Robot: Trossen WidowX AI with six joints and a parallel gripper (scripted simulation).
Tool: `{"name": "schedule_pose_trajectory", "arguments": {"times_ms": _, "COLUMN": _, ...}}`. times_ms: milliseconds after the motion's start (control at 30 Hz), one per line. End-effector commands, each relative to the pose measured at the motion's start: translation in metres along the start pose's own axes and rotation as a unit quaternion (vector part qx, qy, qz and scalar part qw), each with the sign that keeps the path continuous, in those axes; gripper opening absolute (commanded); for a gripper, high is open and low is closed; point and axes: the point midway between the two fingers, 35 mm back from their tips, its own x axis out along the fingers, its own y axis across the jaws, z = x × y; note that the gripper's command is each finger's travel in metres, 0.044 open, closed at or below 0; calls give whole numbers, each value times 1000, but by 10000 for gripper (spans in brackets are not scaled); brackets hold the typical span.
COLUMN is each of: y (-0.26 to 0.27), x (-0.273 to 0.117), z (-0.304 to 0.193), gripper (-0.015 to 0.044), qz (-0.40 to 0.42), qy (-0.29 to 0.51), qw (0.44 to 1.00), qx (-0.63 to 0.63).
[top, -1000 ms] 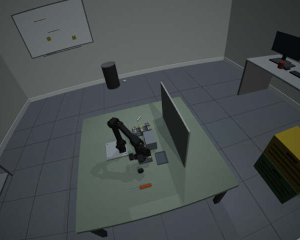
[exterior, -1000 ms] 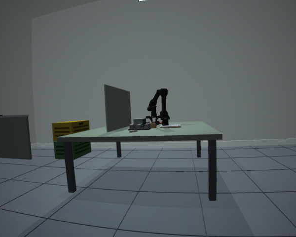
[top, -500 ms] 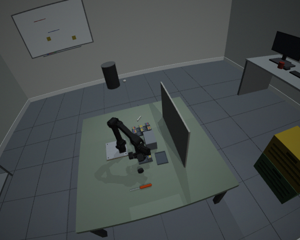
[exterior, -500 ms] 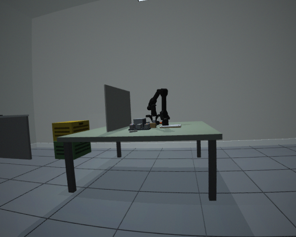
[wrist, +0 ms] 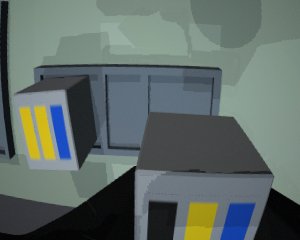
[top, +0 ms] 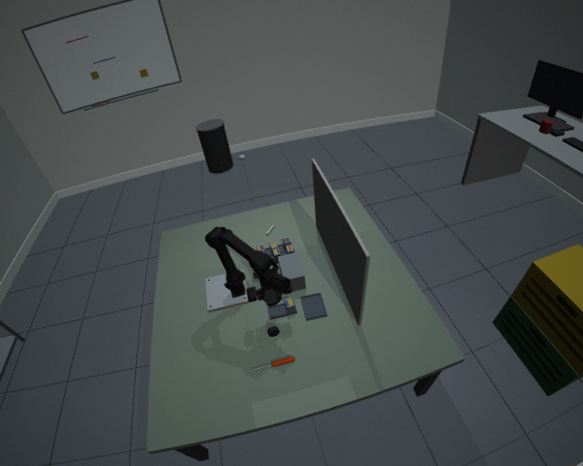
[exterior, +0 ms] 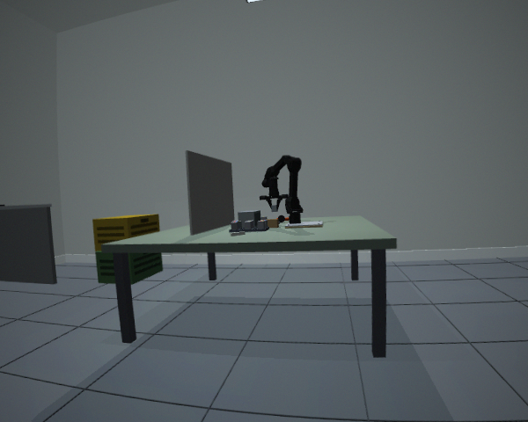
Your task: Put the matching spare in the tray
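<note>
Standing on the tabletop (top: 201, 391) (exterior: 255, 245), a tall dark panel (top: 339, 241) (exterior: 210, 192) rises beside the flat tray (top: 314, 306) and the compartmented holder (top: 277, 312) (wrist: 127, 112). The holder carries one block (top: 290, 304) (wrist: 55, 125) with two yellow stripes and one blue. The tool (top: 277, 306) (exterior: 274, 207) (wrist: 189, 179), partly open, grips the spare (exterior: 274, 208) (wrist: 204, 187), striped black, yellow and blue, above the tabletop, outside the tray.

Grey walls (top: 301, 65) (exterior: 300, 113), blue-grey tiled floor (top: 95, 311) (exterior: 255, 372).
</note>
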Motion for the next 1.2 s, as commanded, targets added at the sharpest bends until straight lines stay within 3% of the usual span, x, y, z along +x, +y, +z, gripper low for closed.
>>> {"name": "schedule_pose_trajectory", "arguments": {"times_ms": 0, "y": 1, "x": -5, "z": 0, "gripper": 0, "qz": 5, "qy": -3, "qw": 1000, "qx": 0}}
{"name": "schedule_pose_trajectory", "arguments": {"times_ms": 800, "y": 2, "x": -78, "z": 7, "gripper": 0, "qz": 5, "qy": -3, "qw": 1000, "qx": 0}}
{"name": "schedule_pose_trajectory", "arguments": {"times_ms": 1167, "y": 47, "x": -87, "z": 19, "gripper": 0, "qz": 9, "qy": -6, "qw": 1000, "qx": 0}}
